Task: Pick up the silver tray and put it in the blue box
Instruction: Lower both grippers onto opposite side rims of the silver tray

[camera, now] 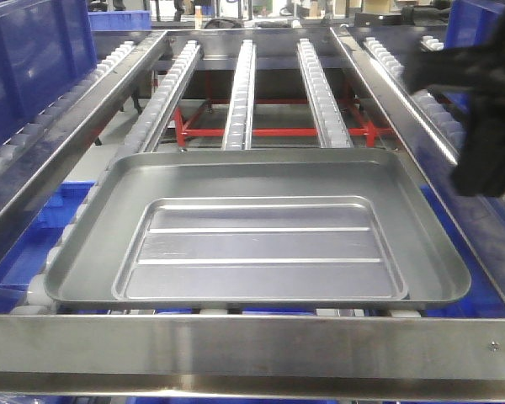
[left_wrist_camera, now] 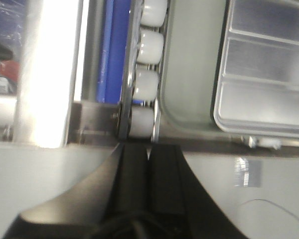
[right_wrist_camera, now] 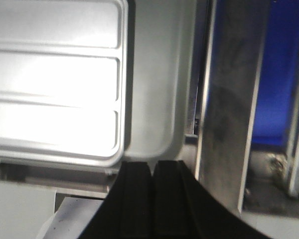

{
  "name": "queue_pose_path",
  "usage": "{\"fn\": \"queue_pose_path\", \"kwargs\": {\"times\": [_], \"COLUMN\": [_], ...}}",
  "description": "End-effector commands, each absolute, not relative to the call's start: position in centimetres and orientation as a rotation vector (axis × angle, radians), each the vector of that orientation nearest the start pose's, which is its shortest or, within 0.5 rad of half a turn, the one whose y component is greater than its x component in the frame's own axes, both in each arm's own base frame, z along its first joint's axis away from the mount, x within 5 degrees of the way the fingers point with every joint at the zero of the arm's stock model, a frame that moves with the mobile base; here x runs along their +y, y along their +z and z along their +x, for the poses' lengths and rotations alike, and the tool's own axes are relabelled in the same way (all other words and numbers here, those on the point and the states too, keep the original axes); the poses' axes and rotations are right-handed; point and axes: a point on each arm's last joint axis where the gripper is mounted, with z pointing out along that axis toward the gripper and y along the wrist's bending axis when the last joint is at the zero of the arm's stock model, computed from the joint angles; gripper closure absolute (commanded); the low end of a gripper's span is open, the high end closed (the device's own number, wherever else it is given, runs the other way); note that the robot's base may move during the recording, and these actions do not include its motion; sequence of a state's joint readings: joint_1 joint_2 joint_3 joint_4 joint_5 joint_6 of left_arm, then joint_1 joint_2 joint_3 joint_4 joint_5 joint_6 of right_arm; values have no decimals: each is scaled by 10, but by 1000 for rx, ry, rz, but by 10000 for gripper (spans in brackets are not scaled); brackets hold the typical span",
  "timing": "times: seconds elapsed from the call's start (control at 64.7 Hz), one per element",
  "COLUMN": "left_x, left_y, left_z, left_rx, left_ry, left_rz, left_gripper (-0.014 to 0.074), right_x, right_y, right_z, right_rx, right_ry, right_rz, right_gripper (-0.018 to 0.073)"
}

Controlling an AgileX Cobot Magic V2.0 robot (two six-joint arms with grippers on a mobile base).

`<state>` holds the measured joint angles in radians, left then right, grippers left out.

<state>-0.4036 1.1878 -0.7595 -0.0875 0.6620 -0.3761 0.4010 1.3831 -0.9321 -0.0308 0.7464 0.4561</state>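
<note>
Where the silver tray (camera: 261,240) lies flat in a larger grey tray on the white rollers (left_wrist_camera: 148,84) of the conveyor lanes, its near rim sits just behind the steel crossbar (camera: 252,345).

Left gripper (left_wrist_camera: 149,149): pads pressed together with nothing between them, poised off the tray's near left corner.

Right gripper (right_wrist_camera: 152,167): pads closed to a thin seam and empty, off the near right corner. In the front view its arm is only a dark blur at the right edge.

Handling, as judged: the tray is stiff sheet metal, probably light for its span, but wide enough to tip or swing if lifted by one side. The brushed surface is smooth and likely slippery. The raised rim is the only feature thin enough to pinch. Opposed holds on the left and right rims near mid-length, one per arm, therefore seem best.

A blue box (camera: 34,59) stands at the far left. It is possibly the intended one, though the view cuts it off.
</note>
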Motion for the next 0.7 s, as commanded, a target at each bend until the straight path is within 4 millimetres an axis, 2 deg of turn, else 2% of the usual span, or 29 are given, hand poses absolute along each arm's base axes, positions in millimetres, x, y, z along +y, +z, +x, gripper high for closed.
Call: {"fn": "queue_pose_path", "kwargs": {"times": [0.0, 0.155, 0.325, 0.433, 0.572, 0.68], "left_x": [-112, -148, -175, -182, -184, -183], "left_y": [277, 273, 261, 252, 243, 241], "left_z": [223, 253, 279, 289, 292, 291], "left_rx": [2522, 2556, 2599, 2626, 2652, 2669], "left_ry": [-399, -408, -436, -432, -416, -407], "left_rz": [5, 83, 84, 76, 76, 77], "left_gripper": [692, 692, 692, 692, 692, 692], "right_x": [109, 117, 128, 129, 133, 136], "right_y": [270, 256, 244, 236, 224, 226], "right_z": [261, 272, 280, 284, 289, 294], "right_rx": [2614, 2614, 2605, 2615, 2634, 2638], "right_ry": [277, 289, 307, 299, 276, 273], "right_rz": [68, 72, 50, 50, 13, 11], "right_gripper": [501, 501, 501, 501, 501, 501]}}
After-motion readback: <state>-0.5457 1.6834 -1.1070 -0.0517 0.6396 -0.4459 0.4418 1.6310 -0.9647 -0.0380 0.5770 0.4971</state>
